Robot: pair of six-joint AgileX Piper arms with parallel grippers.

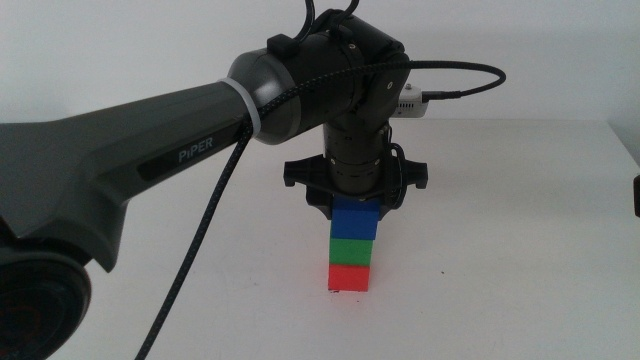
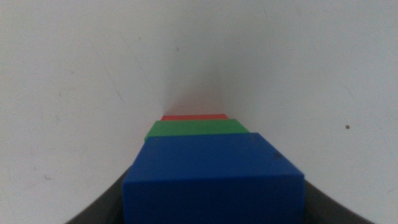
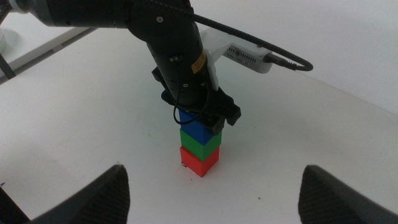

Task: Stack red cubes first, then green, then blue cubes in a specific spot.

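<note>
Near the middle of the white tabletop (image 1: 520,250) stands a tower of three cubes: the red cube (image 1: 349,276) at the bottom, the green cube (image 1: 354,248) on it, and the blue cube (image 1: 357,217) on top. From 9 o'clock the left arm reaches over it, and the left tool (image 1: 356,203) has its jaws closed against the sides of the blue cube. At the 3 o'clock side the right tool (image 3: 214,193) waits well apart from the tower, its jaws wide open and holding nothing.

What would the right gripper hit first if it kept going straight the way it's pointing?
Probably the cube stack: the right gripper, jaws open, points at the red cube at its base, under the green cube and blue cube held by the left gripper. Depth is unclear.
</note>
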